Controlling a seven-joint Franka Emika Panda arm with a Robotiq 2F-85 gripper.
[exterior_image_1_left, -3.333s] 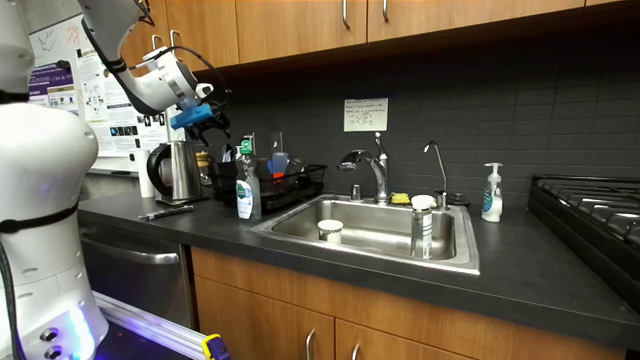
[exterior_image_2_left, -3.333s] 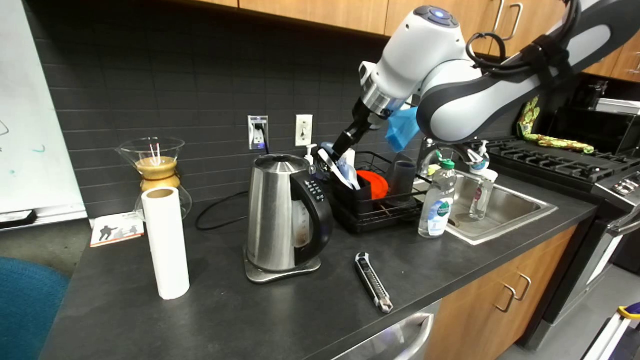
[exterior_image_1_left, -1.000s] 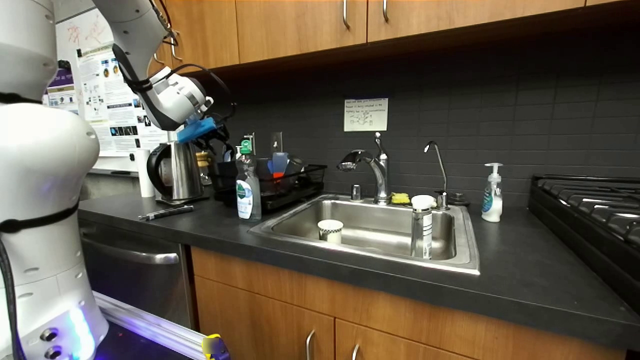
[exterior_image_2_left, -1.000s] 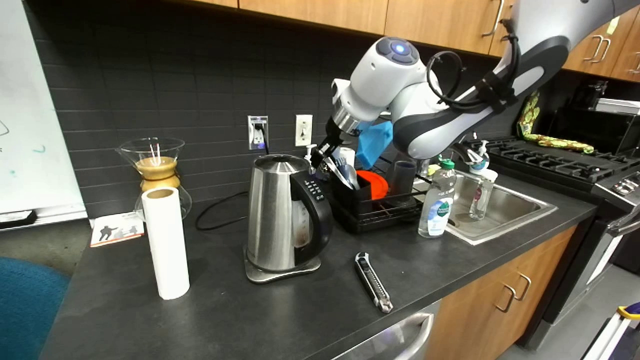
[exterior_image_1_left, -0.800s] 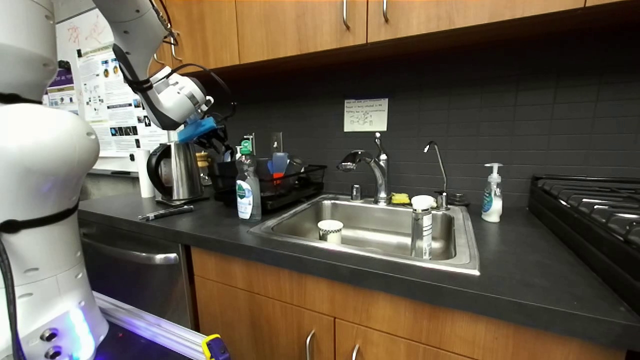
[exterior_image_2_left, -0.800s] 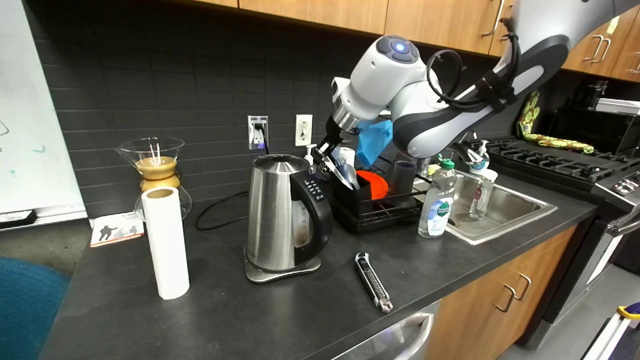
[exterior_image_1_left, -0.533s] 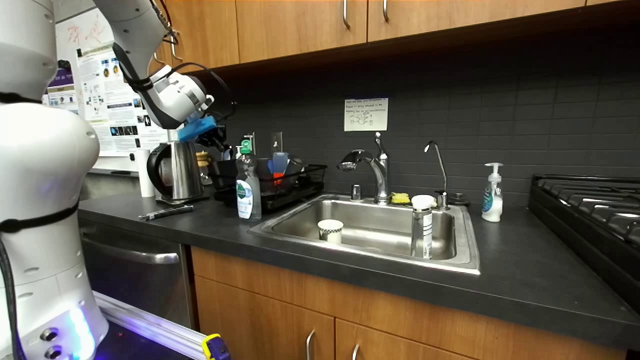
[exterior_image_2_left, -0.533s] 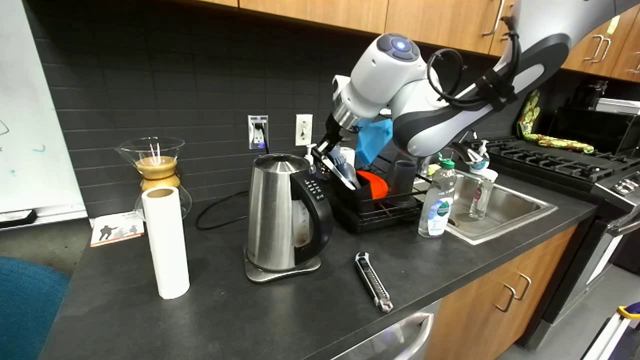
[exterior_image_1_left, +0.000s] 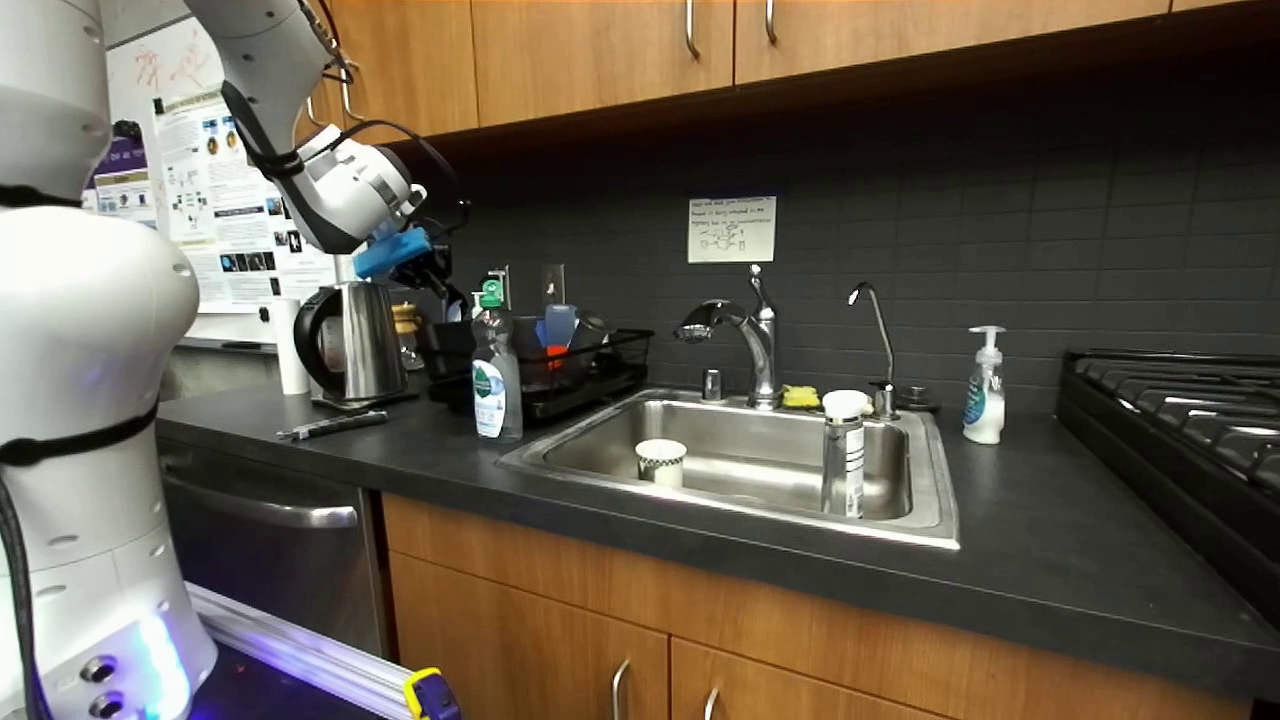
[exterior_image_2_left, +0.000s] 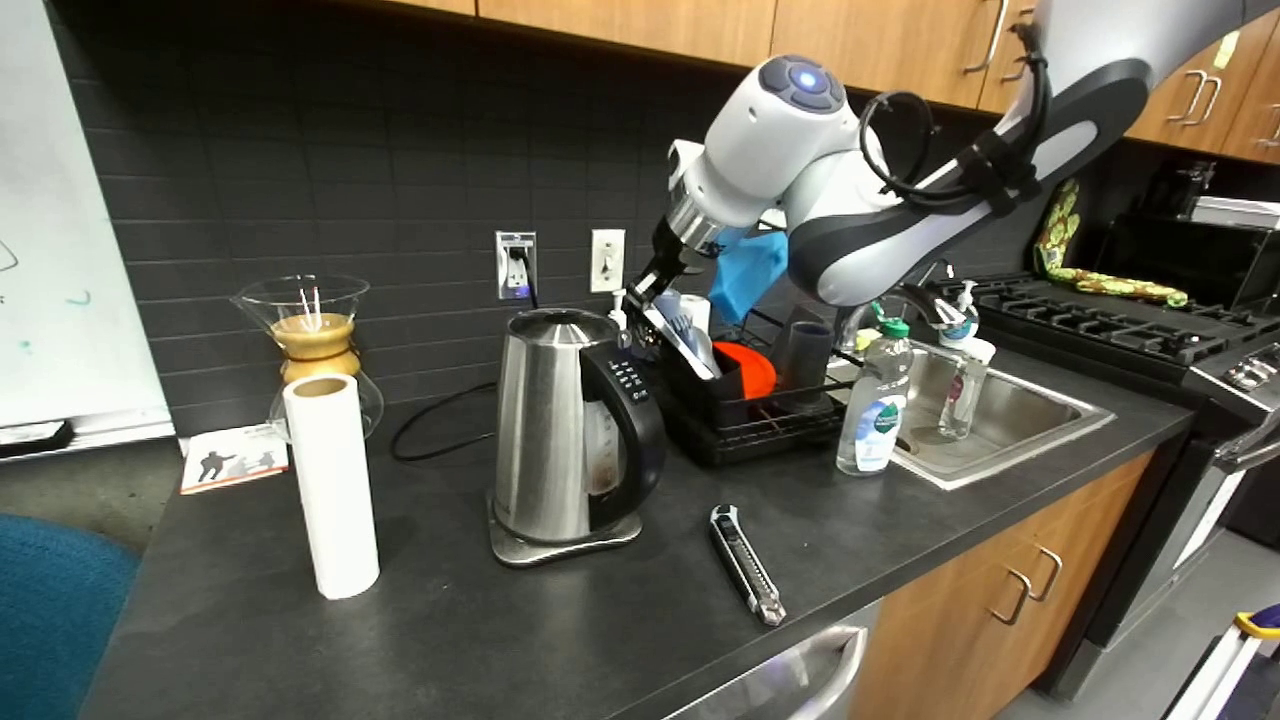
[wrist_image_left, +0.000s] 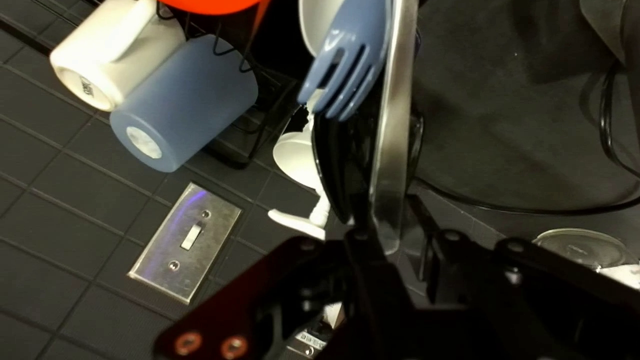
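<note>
The metal utensil has its tip between the fingertips of the hand and slants away from them, down toward the black caddy; the fingers stand close together, a narrow gap apart, and appear to pinch that end, though the darkness there hides how flat the pads sit on it; with so little metal between them, it would probably swivel or slip under a side load, so an even squeeze, the hand kept in line with the slant, and slow, lengthwise motion seem best; just beside the fingertips sits a dark utensil, and a little farther out a blue fork, both near enough to snag, so the hand should give them no sideways push; beyond these a white pump top stands near the hand, with a blue tumbler farther off on that same side; on the opposite side of the hand is the steel kettle; well apart from the hand, past the drying rack, a dish-soap bottle stands on the desk.
</note>
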